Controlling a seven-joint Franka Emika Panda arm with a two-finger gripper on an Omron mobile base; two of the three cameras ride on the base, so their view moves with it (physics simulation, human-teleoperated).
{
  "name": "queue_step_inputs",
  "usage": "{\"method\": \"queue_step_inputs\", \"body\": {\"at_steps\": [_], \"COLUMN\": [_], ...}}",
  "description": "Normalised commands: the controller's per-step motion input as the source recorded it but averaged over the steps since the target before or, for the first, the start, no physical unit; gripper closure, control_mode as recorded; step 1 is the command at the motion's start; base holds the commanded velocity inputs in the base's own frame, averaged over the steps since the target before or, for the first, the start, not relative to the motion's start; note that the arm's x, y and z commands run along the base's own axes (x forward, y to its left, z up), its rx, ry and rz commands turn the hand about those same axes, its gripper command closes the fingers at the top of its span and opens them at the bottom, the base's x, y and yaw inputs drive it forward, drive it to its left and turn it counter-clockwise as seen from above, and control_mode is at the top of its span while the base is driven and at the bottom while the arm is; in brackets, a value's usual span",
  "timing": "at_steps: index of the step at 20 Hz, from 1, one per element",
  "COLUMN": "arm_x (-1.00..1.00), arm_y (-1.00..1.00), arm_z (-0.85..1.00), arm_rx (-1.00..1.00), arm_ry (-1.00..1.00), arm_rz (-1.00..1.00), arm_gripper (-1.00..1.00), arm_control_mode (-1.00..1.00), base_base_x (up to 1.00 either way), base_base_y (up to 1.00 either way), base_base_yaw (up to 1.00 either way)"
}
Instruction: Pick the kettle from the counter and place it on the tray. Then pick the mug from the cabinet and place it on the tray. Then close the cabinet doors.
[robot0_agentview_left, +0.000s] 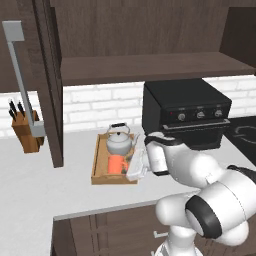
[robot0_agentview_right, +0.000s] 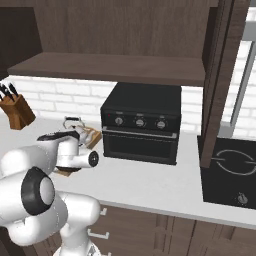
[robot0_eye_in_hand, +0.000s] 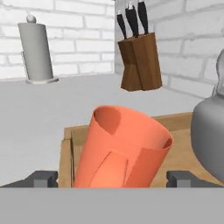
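- The claw (robot0_eye_in_hand: 111, 178) is spread wide: in the hand view its two dark tips stand one on each side of the mug (robot0_eye_in_hand: 122, 146), each apart from the mug's wall, so it has hold of nothing.
- The mug sits inside the tray (robot0_agentview_left: 100, 167), in the half nearer the tabletop's front edge; it is orange-red, its mouth seen open toward the hand camera.
- The kettle (robot0_agentview_left: 119, 141) stands in the tray's back half, just behind the mug, silver-grey with a dark arched handle; in the hand view its rounded body (robot0_eye_in_hand: 209, 138) is just beside the mug.
- The tray lies on the tabletop (robot0_agentview_left: 40, 185) about midway between front edge and back wall, just left of the black oven (robot0_agentview_left: 185, 112).
- The white arm reaches over the tray's right rim from the front; the claw's hand is close beside the mug, at its right.
- A knife block (robot0_agentview_left: 27, 131) stands at the tabletop's back edge, well left of the tray.
- A paper-towel roll (robot0_eye_in_hand: 37, 52) stands upright near the back wall in the hand view.
- The cabinet (robot0_agentview_left: 150, 67) above is open: a left door (robot0_agentview_left: 47, 85) with a grey bar handle (robot0_agentview_left: 22, 80) swings out toward the camera, and a right door (robot0_agentview_right: 222, 85) also stands open.
- A black cooktop (robot0_agentview_right: 230, 170) lies on the tabletop right of the oven.
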Motion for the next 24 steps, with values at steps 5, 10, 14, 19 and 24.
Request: {"method": "queue_step_inputs", "body": {"at_steps": [5, 10, 14, 19, 24], "arm_x": [-0.74, -0.55, -0.3, 0.0, 0.0], "arm_y": [-0.11, -0.22, -0.38, -0.05, -0.02], "arm_z": [0.0, 0.32, 0.17, 0.0, 0.0], "arm_rx": [0.0, 0.0, -0.12, -0.1, 0.0], "arm_ry": [-0.09, -0.05, 0.36, 0.21, 0.0], "arm_rz": [0.09, 0.0, -0.19, -0.16, -0.01], "arm_gripper": [-1.0, -1.0, -1.0, -1.0, -1.0], "arm_control_mode": [-1.0, -1.0, -1.0, -1.0, -1.0], "base_base_x": [0.0, 0.0, 0.0, 0.0, 0.0], "base_base_y": [0.0, 0.0, 0.0, 0.0, 0.0], "base_base_yaw": [0.0, 0.0, 0.0, 0.0, 0.0]}}
